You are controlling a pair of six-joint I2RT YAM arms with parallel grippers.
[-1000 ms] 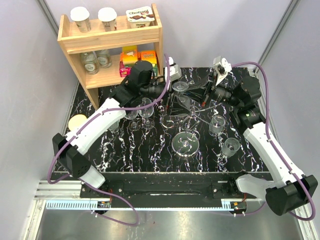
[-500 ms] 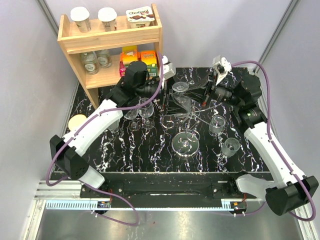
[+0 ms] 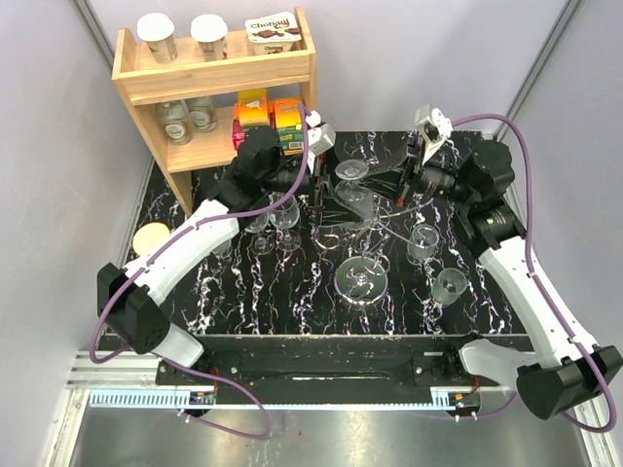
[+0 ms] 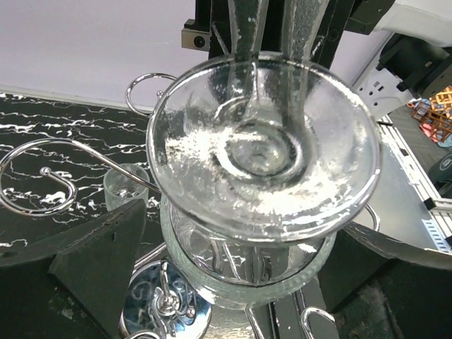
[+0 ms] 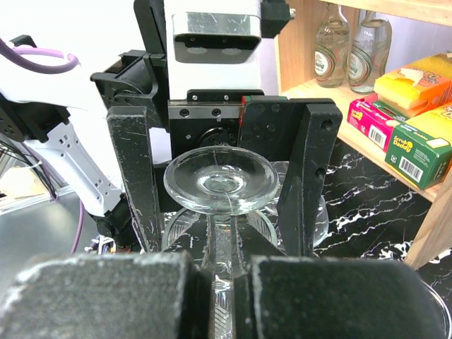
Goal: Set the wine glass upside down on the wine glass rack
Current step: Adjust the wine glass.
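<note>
The wine glass (image 3: 351, 171) hangs upside down, foot uppermost, over the middle of the table. My right gripper (image 5: 224, 268) is shut on its stem, below the round foot (image 5: 221, 180). My left gripper (image 3: 324, 191) is open, and its black fingers (image 5: 134, 176) stand on either side of the glass without touching it. In the left wrist view the foot (image 4: 261, 148) fills the frame with the bowl (image 4: 247, 265) under it. The wine glass rack (image 3: 361, 280) stands just in front of the glass. Its scroll arms (image 4: 42, 169) and shiny disc base (image 4: 166, 311) lie below and beside the bowl.
A wooden shelf (image 3: 219, 73) with bottles, cups and boxes stands at the back left. Three glasses (image 3: 273, 222) stand left of the rack and two tumblers (image 3: 424, 239) right of it. A yellow disc (image 3: 151, 236) lies at the left table edge.
My left wrist has shifted a little to the left and away, its jaws staying open. The glass and my right gripper have hardly moved.
</note>
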